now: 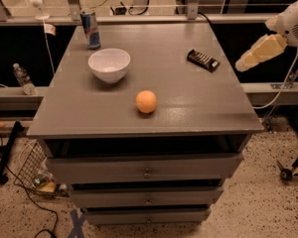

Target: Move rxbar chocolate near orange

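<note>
The rxbar chocolate [203, 60] is a dark flat bar lying on the right rear part of the grey cabinet top [188, 108]. The orange [146, 101] sits near the middle front of the top, well apart from the bar. My gripper [246, 62] is pale cream and hangs in the air just off the cabinet's right edge. It is to the right of the bar, touching nothing and holding nothing.
A white bowl [109, 64] stands left of centre. A blue-silver can [91, 29] stands behind it at the back left. Drawers [146, 172] are below the top. A plastic bottle [23, 78] and cables lie at the left, and a wheeled stand [293, 170] at the right.
</note>
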Robot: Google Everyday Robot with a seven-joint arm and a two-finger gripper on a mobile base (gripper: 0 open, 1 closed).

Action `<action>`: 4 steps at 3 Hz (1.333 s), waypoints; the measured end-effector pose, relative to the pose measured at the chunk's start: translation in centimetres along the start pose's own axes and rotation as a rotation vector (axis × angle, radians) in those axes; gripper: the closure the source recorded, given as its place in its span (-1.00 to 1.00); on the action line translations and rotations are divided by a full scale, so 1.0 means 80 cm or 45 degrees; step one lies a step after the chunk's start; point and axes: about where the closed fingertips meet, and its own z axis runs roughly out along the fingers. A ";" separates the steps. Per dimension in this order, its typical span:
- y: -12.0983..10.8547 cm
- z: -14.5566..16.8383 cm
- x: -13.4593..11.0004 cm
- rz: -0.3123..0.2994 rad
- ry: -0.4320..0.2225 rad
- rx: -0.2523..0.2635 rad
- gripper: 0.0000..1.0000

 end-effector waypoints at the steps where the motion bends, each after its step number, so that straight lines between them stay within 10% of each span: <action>1: -0.026 0.047 -0.008 0.010 -0.014 0.000 -1.00; 4: -0.063 0.171 0.000 0.093 0.017 -0.068 -1.00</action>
